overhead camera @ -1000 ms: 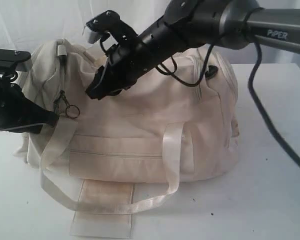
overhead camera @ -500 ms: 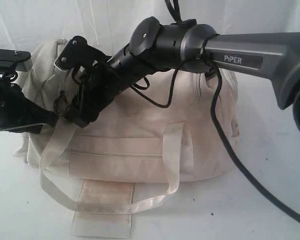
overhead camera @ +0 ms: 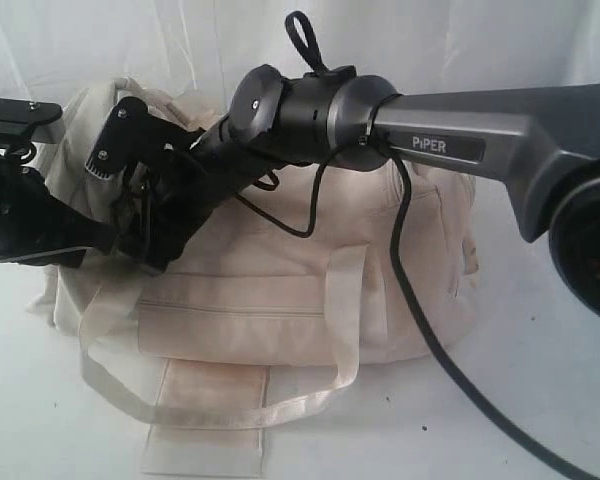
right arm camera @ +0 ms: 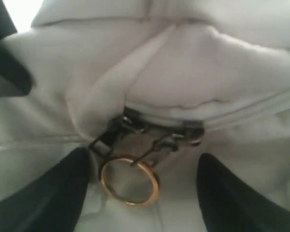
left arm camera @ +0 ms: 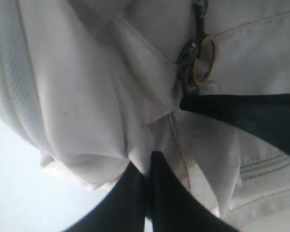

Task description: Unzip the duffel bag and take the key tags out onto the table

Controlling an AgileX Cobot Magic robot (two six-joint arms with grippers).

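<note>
The duffel bag is plain cream with paler webbing straps. Its zipper ring is brassy gold. The tabletop is white and the arm is dark grey.

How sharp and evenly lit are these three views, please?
Exterior view: backdrop light grey-white with folds visible, duffel bag evenly lit and sharp. Left wrist view: zipper ring fairly crisp, fabric slightly washed. Right wrist view: soft throughout, ring blurred, dark claw fingers smeared.

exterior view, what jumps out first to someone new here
A big dark right arm reaches across a cream duffel bag on the white table. At the bag's left end in that view, the right gripper stands open astride a gold ring zipper pull, while the left gripper pinches fabric nearby.
</note>
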